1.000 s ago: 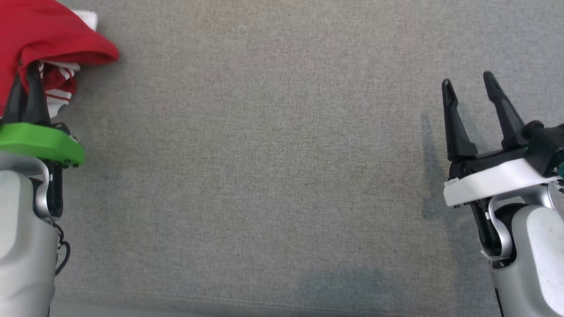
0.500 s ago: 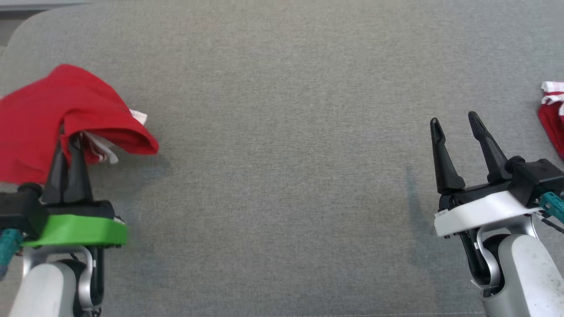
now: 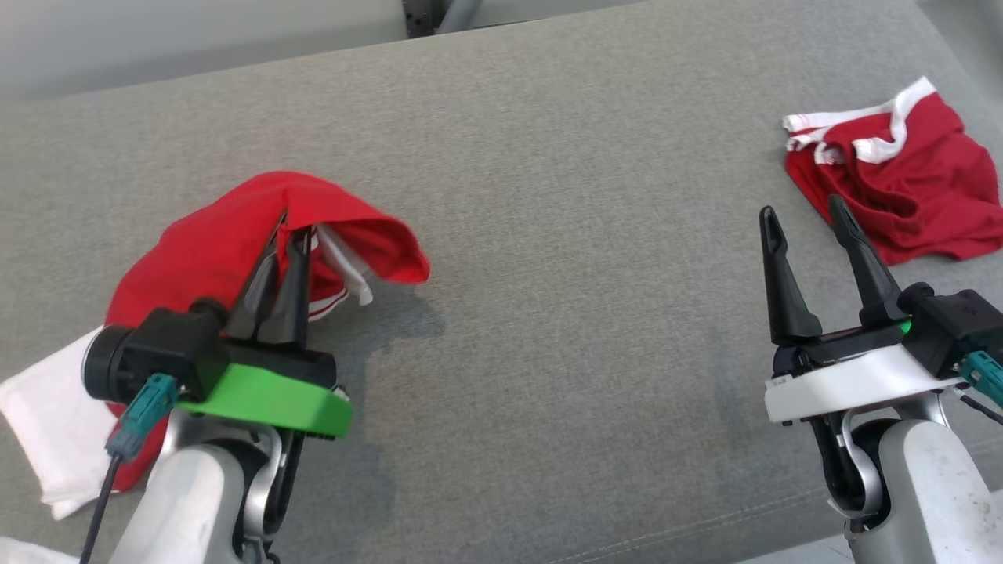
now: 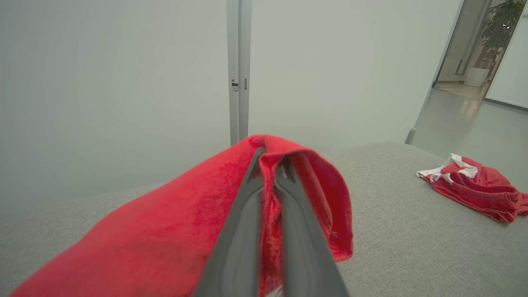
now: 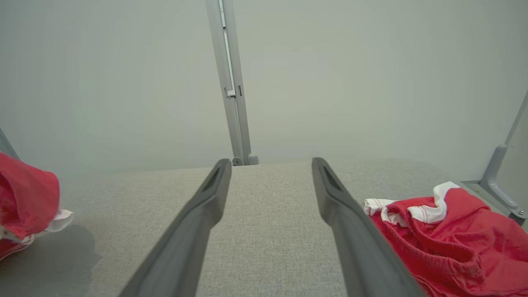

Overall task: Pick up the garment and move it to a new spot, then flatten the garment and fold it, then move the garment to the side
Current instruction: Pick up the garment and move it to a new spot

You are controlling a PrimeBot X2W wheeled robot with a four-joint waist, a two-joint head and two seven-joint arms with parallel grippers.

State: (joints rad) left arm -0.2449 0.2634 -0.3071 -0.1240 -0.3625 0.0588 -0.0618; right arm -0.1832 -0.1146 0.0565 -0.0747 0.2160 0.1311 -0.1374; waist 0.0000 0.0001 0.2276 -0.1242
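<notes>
The garment point(image 3: 204, 243) is red with white parts and sits bunched at the left of the grey padded table point(image 3: 548, 235). My left gripper point(image 3: 288, 227) is shut on a raised fold of it, and the cloth drapes over both fingertips. In the left wrist view the red garment point(image 4: 165, 214) wraps around the closed left gripper point(image 4: 270, 159). A white part of the garment point(image 3: 47, 423) lies flat at the lower left. My right gripper point(image 3: 801, 207) stands open and empty over the table's right side; its spread fingers point(image 5: 206, 206) frame bare cloth.
A second red piece with white trim point(image 3: 901, 180) lies crumpled at the far right, just beyond the right fingertips, and shows again point(image 5: 445, 231) point(image 4: 474, 185). The table's back edge meets a pale wall with a metal post point(image 5: 231, 82). The front seam runs along the bottom.
The head camera has tilted up, bringing the back edge and the second red piece into view. My left gripper has carried the garment rightward toward the middle. The right gripper stays open.
</notes>
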